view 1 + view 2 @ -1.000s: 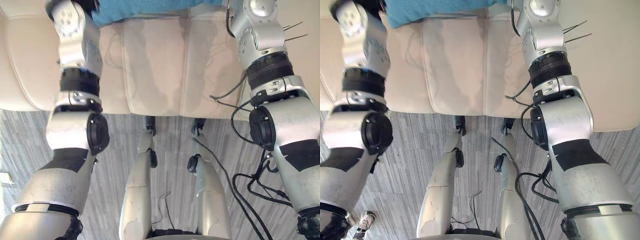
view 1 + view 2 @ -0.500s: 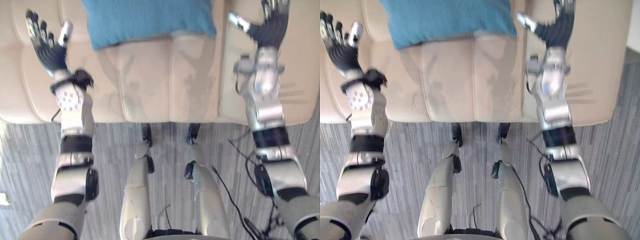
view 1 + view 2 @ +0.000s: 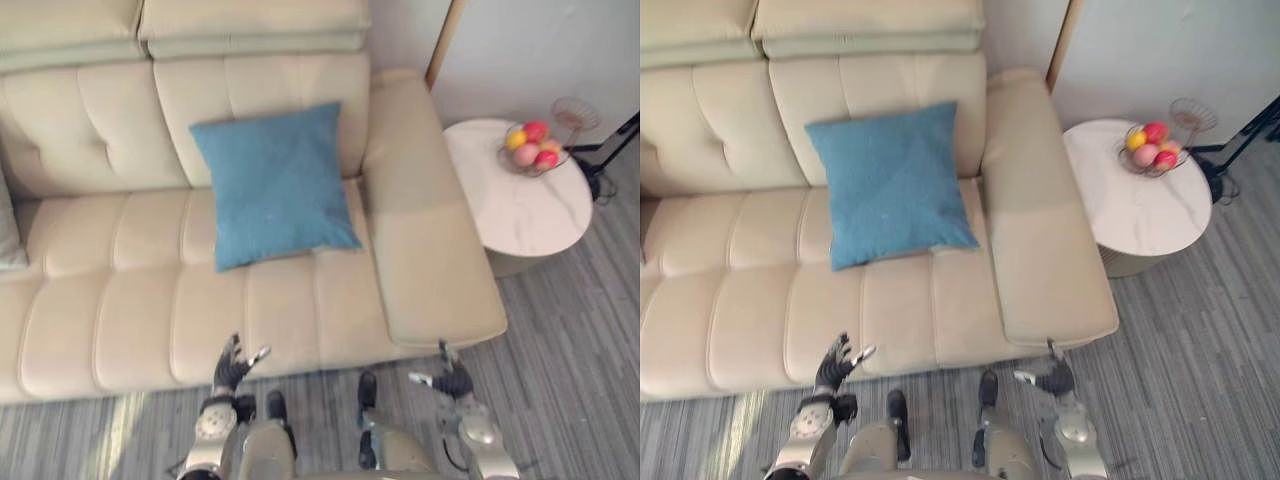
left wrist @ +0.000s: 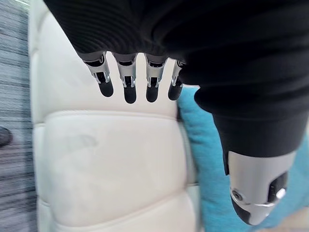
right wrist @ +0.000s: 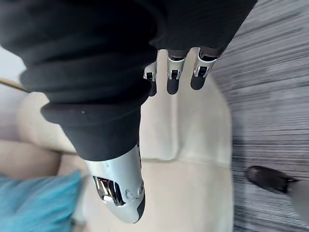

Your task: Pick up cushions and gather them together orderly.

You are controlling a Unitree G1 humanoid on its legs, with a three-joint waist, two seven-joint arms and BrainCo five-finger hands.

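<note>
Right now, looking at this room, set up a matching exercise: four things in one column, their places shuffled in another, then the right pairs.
1 blue cushion
2 fruit basket
3 round side table
4 left robot hand

a beside the sofa armrest
b leaning on the backrest
c at the seat's front edge
d on the white tabletop

Pairs: 1-b, 2-d, 3-a, 4-c
</note>
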